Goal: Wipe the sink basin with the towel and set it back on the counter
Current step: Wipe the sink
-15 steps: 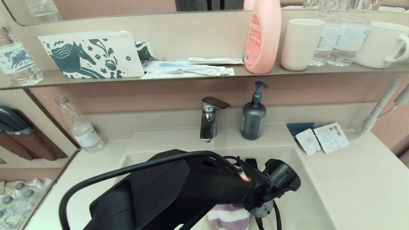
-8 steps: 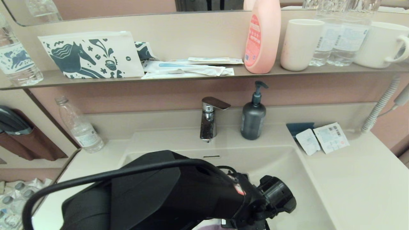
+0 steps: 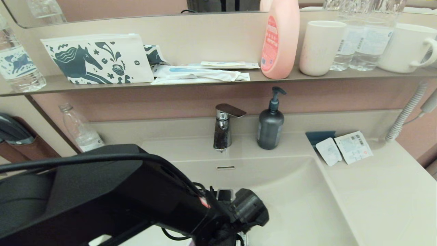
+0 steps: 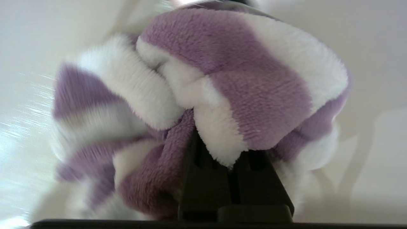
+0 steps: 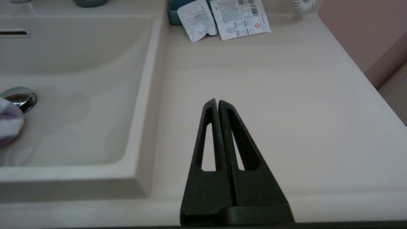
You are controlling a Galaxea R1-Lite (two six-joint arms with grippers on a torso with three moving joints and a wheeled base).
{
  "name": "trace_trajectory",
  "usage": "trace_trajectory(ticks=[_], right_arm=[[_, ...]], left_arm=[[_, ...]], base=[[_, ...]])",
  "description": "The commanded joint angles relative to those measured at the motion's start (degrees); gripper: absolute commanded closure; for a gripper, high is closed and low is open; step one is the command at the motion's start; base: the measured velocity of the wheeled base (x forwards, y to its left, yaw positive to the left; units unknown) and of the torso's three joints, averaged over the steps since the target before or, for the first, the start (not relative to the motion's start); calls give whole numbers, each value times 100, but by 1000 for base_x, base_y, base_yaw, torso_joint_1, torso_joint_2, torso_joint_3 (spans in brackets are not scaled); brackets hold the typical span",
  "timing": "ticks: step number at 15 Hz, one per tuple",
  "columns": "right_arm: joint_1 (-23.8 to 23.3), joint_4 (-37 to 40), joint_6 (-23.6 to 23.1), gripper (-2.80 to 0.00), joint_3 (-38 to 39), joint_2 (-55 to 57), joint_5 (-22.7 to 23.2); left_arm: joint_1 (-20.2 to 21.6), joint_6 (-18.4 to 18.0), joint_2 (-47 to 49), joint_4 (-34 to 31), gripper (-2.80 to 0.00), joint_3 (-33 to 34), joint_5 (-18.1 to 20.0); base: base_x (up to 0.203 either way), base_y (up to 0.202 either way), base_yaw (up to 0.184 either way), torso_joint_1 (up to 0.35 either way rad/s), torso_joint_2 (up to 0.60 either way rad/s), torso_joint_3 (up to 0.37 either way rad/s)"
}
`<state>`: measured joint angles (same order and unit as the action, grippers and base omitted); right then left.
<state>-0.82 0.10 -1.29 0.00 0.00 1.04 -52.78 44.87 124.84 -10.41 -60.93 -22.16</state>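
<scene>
My left gripper (image 4: 222, 149) is shut on the purple and white striped towel (image 4: 229, 79), which bunches over the fingers and presses against the beige sink basin (image 3: 293, 198). In the head view the left arm (image 3: 136, 201) reaches into the basin's near left part and hides the towel. In the right wrist view a bit of the towel (image 5: 8, 125) lies beside the chrome drain plug (image 5: 19, 97). My right gripper (image 5: 217, 101) hangs shut and empty over the counter (image 5: 270, 95) to the right of the basin.
A faucet (image 3: 223, 126) and a dark soap dispenser (image 3: 270, 124) stand behind the basin, above the overflow slot (image 3: 225, 167). Two sachets (image 3: 344, 148) lie at the counter's back right. A water bottle (image 3: 82, 131) stands back left. The shelf (image 3: 205, 82) carries the horse pouch (image 3: 99, 58).
My left arm has swept to the left and toward the basin's near edge with the towel. The towel has gone from the head view and the overflow slot now shows.
</scene>
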Motion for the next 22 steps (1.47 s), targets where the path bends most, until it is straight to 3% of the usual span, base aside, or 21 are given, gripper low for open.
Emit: trace_trajectory(ticks=[1,5,7,10,13,16,22], right_arm=[[-6,-1,-3,0,0,0,2],[-3,-1,-3,0,0,0,2],[3,-1,-3,0,0,0,2],[-6,-1,-3,0,0,0,2],[3,-1,-3,0,0,0,2],[-1,-1,-3,0,0,0,2],[-6,-1,-3,0,0,0,2]], left_arm=[[760,-778,-392,941,0,885,-26],[1819,-2221,-446,2207,0,1707,163],[2034,-2445,-372,2595,0,1650,210],[1957,-2446,-55,3191,0,1330,130],[1595,-2091,559,3583,0,847,-414],[1323,-1931,900,3654,0,288,-671],[712,-1622,799,3632,0,-50,-1025]], base=[[0,0,0,0,0,0],[0,0,0,0,0,0],[0,0,0,0,0,0],[0,0,0,0,0,0],[0,0,0,0,0,0],[0,0,0,0,0,0],[0,0,0,0,0,0]])
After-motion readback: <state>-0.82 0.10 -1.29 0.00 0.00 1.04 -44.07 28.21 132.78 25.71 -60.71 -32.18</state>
